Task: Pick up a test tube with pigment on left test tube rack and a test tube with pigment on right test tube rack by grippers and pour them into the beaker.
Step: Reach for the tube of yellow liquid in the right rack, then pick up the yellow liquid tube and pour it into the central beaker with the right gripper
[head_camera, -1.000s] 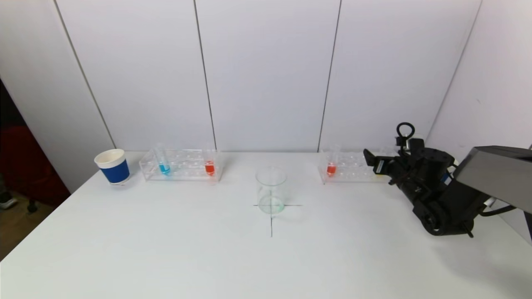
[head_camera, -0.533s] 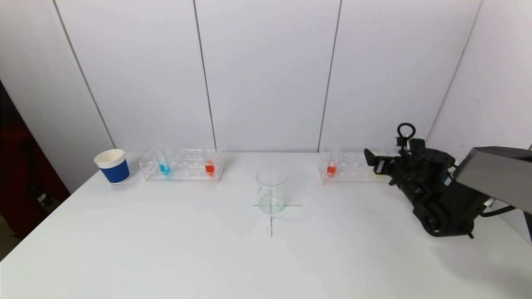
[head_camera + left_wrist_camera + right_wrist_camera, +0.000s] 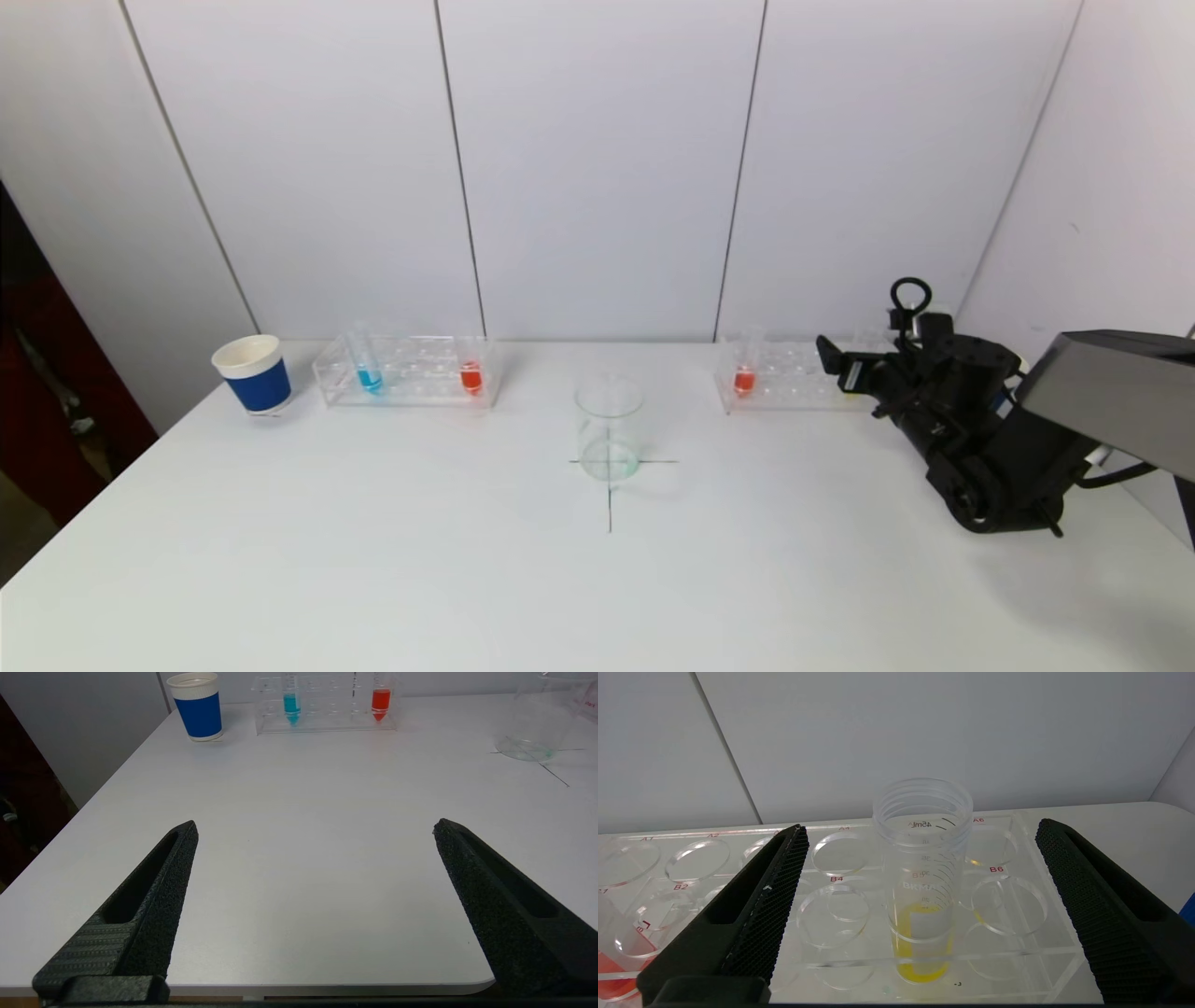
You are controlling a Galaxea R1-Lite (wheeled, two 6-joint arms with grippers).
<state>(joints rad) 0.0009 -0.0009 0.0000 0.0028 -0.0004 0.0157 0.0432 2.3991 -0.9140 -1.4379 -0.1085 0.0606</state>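
White tabletop point(image 3: 373, 560) spreads wide and bare before me, its near edge just under my left gripper point(image 3: 315, 830), whose fingers stand spread over it, holding nothing. My right gripper point(image 3: 920, 830) hangs at the right rack point(image 3: 794, 378) by the back wall, fingers spread either side of an upright yellow-filled tube point(image 3: 922, 882), not touching it. An orange tube point(image 3: 744, 371) stands at that rack's other end. Blue point(image 3: 367, 364) and orange point(image 3: 471, 369) tubes stand in the left rack point(image 3: 411, 371). Between the racks sits the clear beaker point(image 3: 609, 427).
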